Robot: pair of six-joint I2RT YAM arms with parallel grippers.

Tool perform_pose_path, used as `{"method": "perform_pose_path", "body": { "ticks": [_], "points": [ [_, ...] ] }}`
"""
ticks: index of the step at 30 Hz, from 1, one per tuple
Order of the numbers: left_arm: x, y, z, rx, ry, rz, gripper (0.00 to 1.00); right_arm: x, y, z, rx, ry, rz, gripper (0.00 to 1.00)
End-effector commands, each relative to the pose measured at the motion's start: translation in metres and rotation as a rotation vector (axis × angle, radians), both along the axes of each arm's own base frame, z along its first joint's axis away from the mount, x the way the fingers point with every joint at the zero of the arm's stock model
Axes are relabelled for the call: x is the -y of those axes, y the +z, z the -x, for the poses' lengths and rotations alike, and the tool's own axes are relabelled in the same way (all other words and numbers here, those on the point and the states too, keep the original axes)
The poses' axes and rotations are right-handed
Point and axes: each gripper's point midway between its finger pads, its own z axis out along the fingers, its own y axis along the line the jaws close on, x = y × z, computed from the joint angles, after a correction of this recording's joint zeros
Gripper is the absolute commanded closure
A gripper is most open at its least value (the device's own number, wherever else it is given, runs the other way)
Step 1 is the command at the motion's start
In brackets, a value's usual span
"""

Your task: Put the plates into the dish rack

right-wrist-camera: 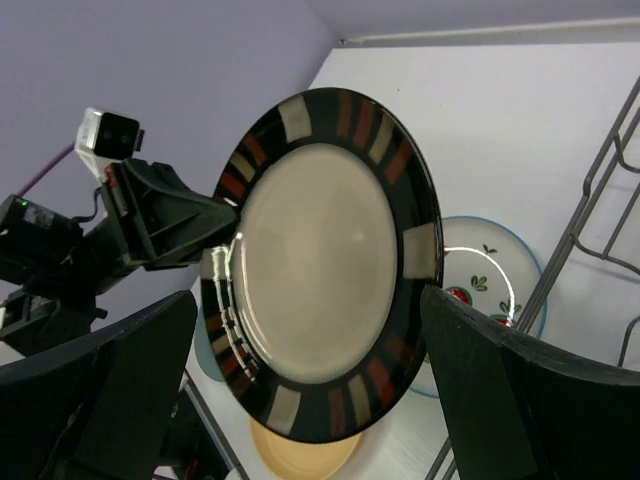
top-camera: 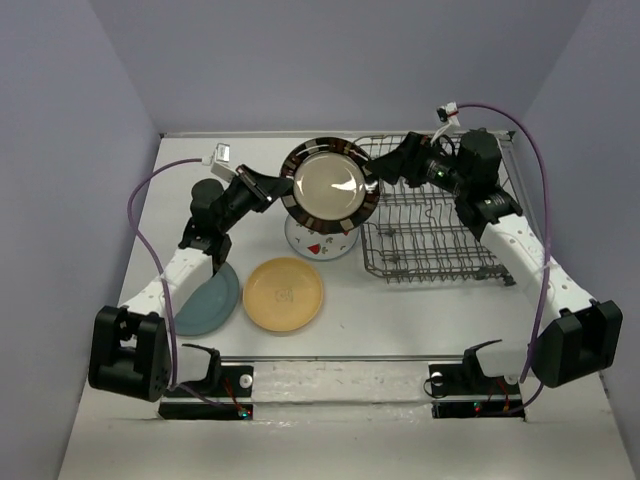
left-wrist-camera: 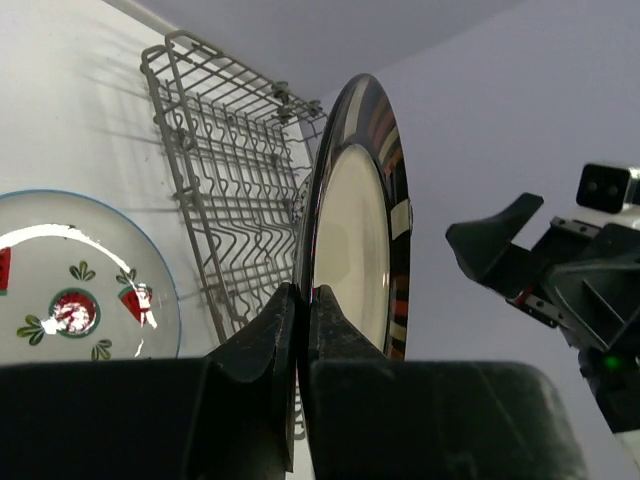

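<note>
Yellow plate [top-camera: 284, 293], outside left wrist's view

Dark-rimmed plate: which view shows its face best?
Right wrist: the dark-rimmed plate faces the camera, large, with its rim pattern clear. Top external shows it smaller, with glare. Left wrist shows it nearly edge-on, its rim pinched by the left hand.

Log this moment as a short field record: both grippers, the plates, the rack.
Left gripper: shut on the rim of the round cream plate with dark patterned rim, held above the white table
Right gripper: open, facing that plate, apart from it
Lying on table: round yellow plate; round teal-blue plate; round white plate with red fruit marks
Grey wire dish rack: no plate seen in it
</note>
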Motion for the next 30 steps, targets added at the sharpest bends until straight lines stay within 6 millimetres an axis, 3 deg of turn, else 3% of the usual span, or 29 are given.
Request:
{"method": "perform_pose_path", "body": {
  "ticks": [1, 5, 10, 12, 14, 17, 20, 21, 23, 24, 25, 26, 27, 29, 30],
  "points": [
    [0.005, 0.097, 0.039, 0.311, -0.074, 0.079, 0.94, 0.000, -0.009, -0.005, -0.034, -0.019, 0.050, 0.01],
    [0.005, 0.103, 0.054, 0.348, -0.090, 0.082, 0.94, 0.008, -0.024, -0.007, -0.057, -0.065, 0.089, 0.01],
    [0.009, 0.105, 0.064, 0.370, -0.139, 0.079, 0.95, 0.003, -0.040, 0.006, -0.093, -0.003, 0.101, 0.01],
    [0.016, 0.103, 0.069, 0.368, -0.185, 0.082, 0.94, -0.009, -0.046, 0.021, -0.114, 0.114, 0.079, 0.01],
    [0.022, 0.103, 0.070, 0.359, -0.220, 0.085, 0.94, -0.023, -0.038, 0.041, -0.103, 0.266, 0.021, 0.05],
    [0.026, 0.107, 0.075, 0.364, -0.246, 0.091, 0.94, -0.031, -0.040, 0.051, -0.102, 0.362, -0.035, 0.10],
    [0.030, 0.114, 0.081, 0.376, -0.268, 0.089, 0.94, -0.035, -0.045, 0.057, -0.119, 0.413, -0.059, 0.31],
    [0.030, 0.115, 0.082, 0.365, -0.271, 0.083, 0.94, -0.035, -0.044, 0.058, -0.105, 0.418, -0.064, 0.62],
    [0.030, 0.113, 0.082, 0.361, -0.266, 0.054, 0.93, -0.033, -0.035, 0.059, -0.080, 0.398, -0.068, 0.92],
    [0.029, 0.112, 0.084, 0.345, -0.265, 0.028, 0.76, -0.030, -0.032, 0.052, -0.062, 0.341, -0.065, 0.93],
    [0.028, 0.108, 0.083, 0.365, -0.258, -0.020, 0.54, -0.026, -0.022, 0.048, -0.026, 0.287, -0.064, 0.93],
    [0.028, 0.107, 0.084, 0.344, -0.258, -0.024, 0.54, -0.025, -0.016, 0.051, -0.010, 0.287, -0.066, 0.93],
    [0.025, 0.110, 0.087, 0.386, -0.241, -0.078, 0.33, -0.021, -0.012, 0.045, 0.001, 0.236, -0.065, 0.93],
    [0.020, 0.090, 0.084, 0.324, -0.217, -0.162, 0.14, -0.013, 0.005, 0.041, 0.050, 0.181, -0.056, 0.93],
    [0.012, 0.078, 0.082, 0.309, -0.174, -0.247, 0.10, -0.001, 0.004, 0.030, 0.035, 0.100, -0.037, 0.93]
  ]
}}
